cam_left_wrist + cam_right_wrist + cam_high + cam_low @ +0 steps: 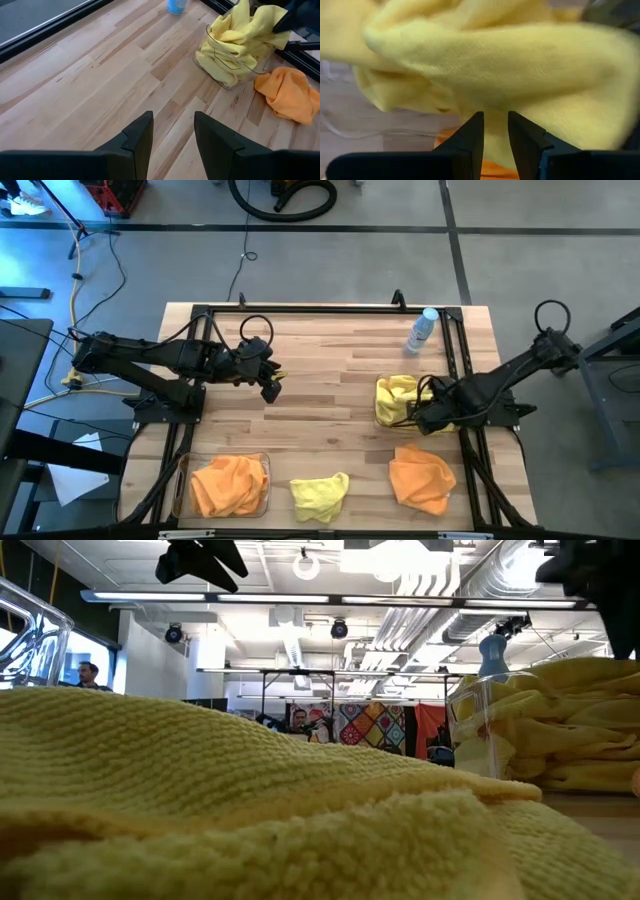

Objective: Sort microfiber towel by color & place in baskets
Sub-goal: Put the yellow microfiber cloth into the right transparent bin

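A clear basket (180,480) at the near left holds an orange towel (230,485). A second basket (216,67) at the right is heaped with yellow towels (397,398). One yellow towel (320,495) lies loose on the table near the front edge, and an orange towel (420,478) lies at the near right. My right gripper (495,117) points down over the yellow heap's near right side, its fingers a narrow gap apart. My left gripper (172,125) hangs open above bare wood at the left. My right gripper has yellow cloth (495,100) right at its fingertips and showing through the gap between them. I cannot tell whether the fingers touch the cloth or only stand in front of it.
A clear bottle with a blue cap (422,330) stands at the far right, beyond the yellow basket. Black frame rails (460,360) run along the table's sides. Bare wood (330,380) lies between the two arms.
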Robot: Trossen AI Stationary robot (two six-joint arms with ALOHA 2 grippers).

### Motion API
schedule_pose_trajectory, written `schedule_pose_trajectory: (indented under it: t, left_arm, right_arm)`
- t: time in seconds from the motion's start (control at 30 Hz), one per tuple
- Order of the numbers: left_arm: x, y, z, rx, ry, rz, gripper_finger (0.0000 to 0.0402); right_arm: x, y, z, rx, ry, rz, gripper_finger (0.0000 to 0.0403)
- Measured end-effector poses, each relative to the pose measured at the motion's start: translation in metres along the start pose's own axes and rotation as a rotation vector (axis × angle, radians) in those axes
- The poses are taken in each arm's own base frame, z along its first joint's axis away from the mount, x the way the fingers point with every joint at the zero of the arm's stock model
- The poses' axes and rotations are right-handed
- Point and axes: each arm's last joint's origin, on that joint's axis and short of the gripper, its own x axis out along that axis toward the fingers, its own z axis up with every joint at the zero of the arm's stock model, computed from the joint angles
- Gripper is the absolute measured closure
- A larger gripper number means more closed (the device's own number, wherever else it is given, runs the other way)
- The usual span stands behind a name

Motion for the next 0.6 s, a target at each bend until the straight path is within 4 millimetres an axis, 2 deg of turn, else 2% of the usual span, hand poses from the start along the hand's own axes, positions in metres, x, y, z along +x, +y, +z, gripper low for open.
schedule_pose_trajectory:
  t: [0.13, 0.33, 0.47, 0.6]
  left_arm:
    - [0.000, 0.000, 0.000, -0.001, 0.000, 0.000, 0.0271]
    - [0.000, 0.000, 0.000, -0.001, 0.000, 0.000, 0.0271]
    - [0.000, 0.000, 0.000, -0.001, 0.000, 0.000, 0.0271]
    - [0.000, 0.000, 0.000, -0.001, 0.000, 0.000, 0.0271]
  right_arm:
    - [0.035, -0.002, -0.004, 0.005, 0.025, 0.017, 0.0320]
    - [0.082, -0.015, 0.001, 0.042, 0.007, -0.008, 0.0320]
    - [0.089, -0.018, 0.001, 0.046, 0.020, -0.010, 0.0320]
    - [0.077, -0.014, 0.002, 0.045, 0.000, -0.015, 0.0320]
